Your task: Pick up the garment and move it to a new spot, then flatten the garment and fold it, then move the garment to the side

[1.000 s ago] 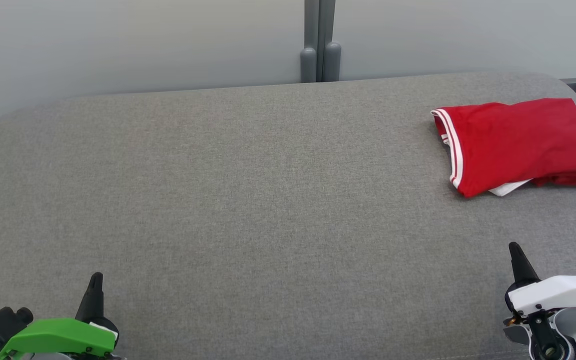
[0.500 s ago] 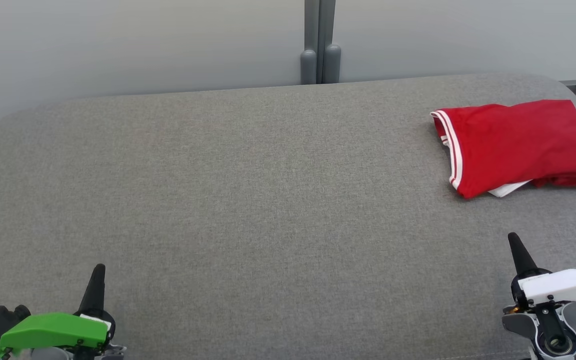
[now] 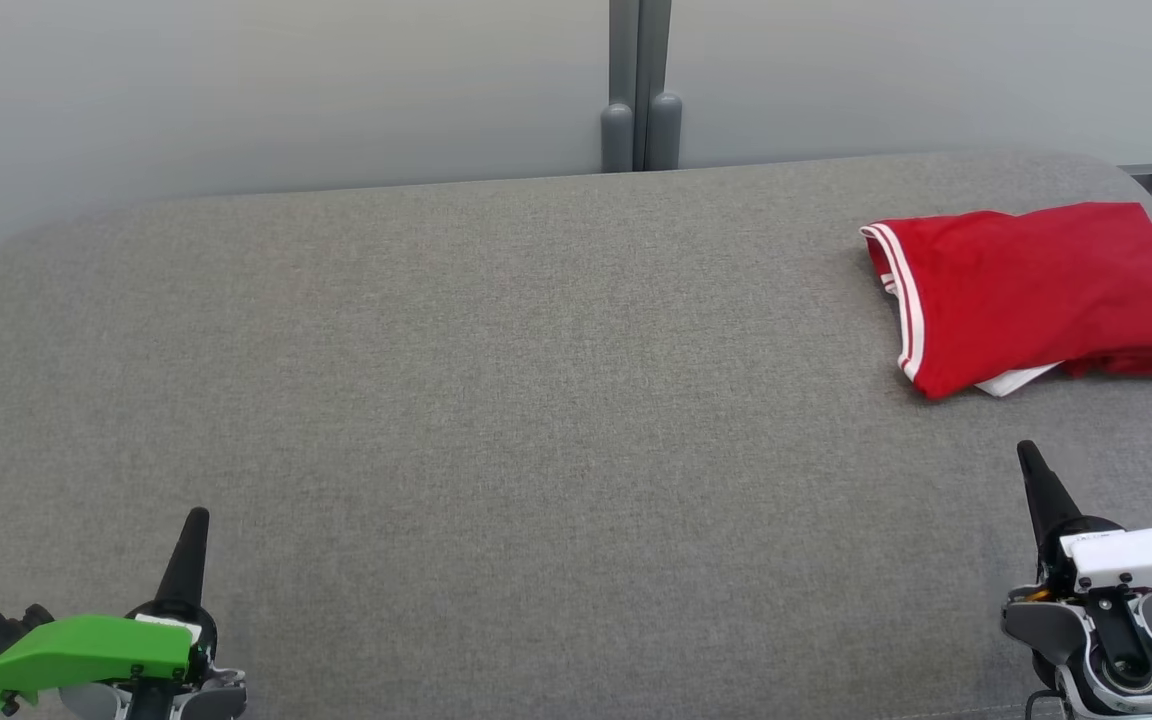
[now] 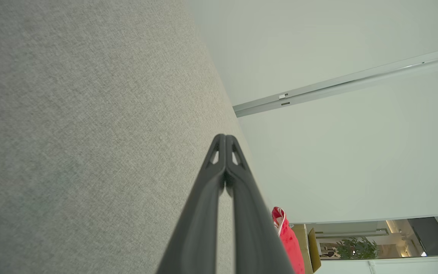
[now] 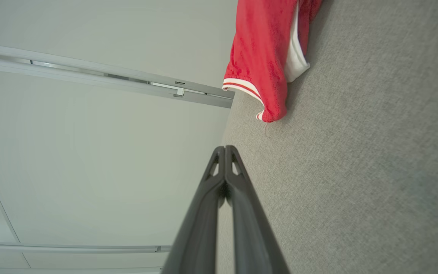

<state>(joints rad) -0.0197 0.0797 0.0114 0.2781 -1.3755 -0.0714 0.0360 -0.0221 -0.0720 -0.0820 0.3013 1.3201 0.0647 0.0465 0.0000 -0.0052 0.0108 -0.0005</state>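
Head view, garment folded: the right gripper (image 3: 1029, 455) and the left gripper (image 3: 197, 520) each show two long, dark, tapered fingers pressed together to a single point. Both hold nothing and are poised over the grey upholstered surface (image 3: 536, 400). The garment (image 3: 1036, 295) lies ahead of the right gripper and slightly to its outer side, well apart from its tip and far across from the left gripper. It reads as a loosely folded red knit, soft and matte, with a white-striped hem (image 3: 908, 300) on its inward side and a white inner layer (image 3: 1014, 379) protruding at the corner nearest the right gripper. Judged risks: the bundle sits close to the surface's rounded outer edge, so a forward sweep of the closed fingers could push it over; the layers are unsecured, so a pinch on the top ply alone would likely peel the fold open; the coarse woven upholstery offers friction that may drag the lowest ply and rumple the stack
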